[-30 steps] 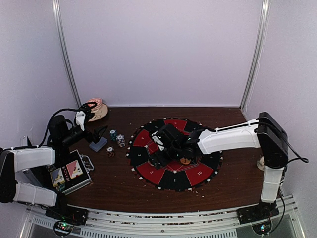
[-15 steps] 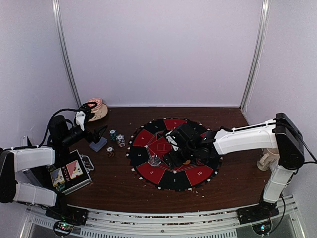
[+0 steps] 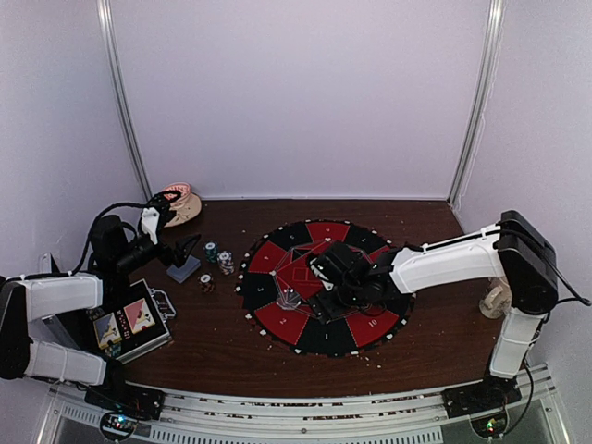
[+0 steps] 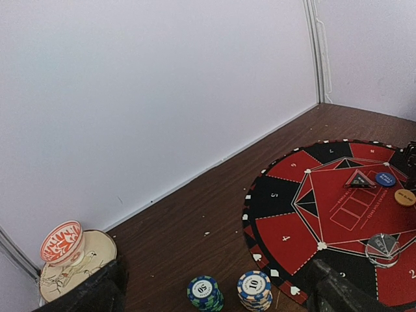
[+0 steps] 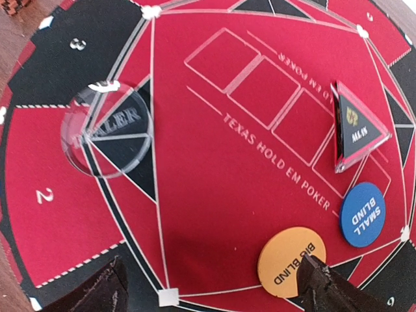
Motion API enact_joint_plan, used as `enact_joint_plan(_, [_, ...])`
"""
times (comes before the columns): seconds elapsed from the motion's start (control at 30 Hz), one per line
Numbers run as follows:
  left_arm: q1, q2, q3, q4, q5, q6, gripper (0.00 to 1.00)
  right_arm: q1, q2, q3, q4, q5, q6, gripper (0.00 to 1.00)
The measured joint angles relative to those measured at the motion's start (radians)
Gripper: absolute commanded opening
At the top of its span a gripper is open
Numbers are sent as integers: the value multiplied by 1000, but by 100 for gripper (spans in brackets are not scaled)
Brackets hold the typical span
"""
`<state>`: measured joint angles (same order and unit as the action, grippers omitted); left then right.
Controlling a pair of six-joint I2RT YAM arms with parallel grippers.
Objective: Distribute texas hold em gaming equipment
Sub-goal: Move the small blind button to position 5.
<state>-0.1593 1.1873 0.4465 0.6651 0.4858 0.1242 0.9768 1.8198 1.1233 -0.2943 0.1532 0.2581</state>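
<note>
Pincer of the right arm (image 5: pixel 211 273): hung spread wide over the round felt mat (image 5: pixel 214 195), gripped nothing. Rested one finger (image 5: pixel 325 286) at the rim of the orange Big Blind button (image 5: pixel 291 260), seemingly touching, though hard to tell contact from mere overlap at that angle. Had the blue Small Blind button (image 5: pixel 362 214) just beside that, the All-In triangle (image 5: pixel 357 127) further up by the printed card boxes, and the clear dealer disc (image 5: pixel 107 130) well apart near seats two and three.

Left pincer (image 3: pixel 188 247): likewise released and empty, off the mat, close by the grey-blue card deck (image 3: pixel 183 269) on the table (image 3: pixel 213 351). Faced a teal chip stack (image 4: pixel 205 292) and a blue-white chip stack (image 4: pixel 253 289) close ahead, near the mat's rim but not on it, with a small reddish stack (image 3: pixel 206 282) nearer the arm bases. Left aside the beige mug (image 4: pixel 71 257) and the metal case (image 3: pixel 129 324), as no part of the job.

Judged the markers as set out, chips and cards as yet to go round.

Could go wrong from here: dragging the orange button into the blue one by swinging the right arm off without first lifting clear; wrinkling the felt, and so shifting every marker, by pressing a finger down on so thin a disc; toppling a chip stack through an off-centre close; fanning several cards instead of one off likely slick backs; clashing both arms at the mat's left rim by reaching together.
</note>
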Motion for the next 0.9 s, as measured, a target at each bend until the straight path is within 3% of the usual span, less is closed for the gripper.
enact_joint_plan(0.47, [-5, -2, 0, 0, 0, 1, 98, -75, -79, -210, 94, -70, 75, 91])
enact_joint_plan(0.9, [-6, -2, 0, 0, -10, 1, 98, -113, -39, -176, 119, -89, 113, 91])
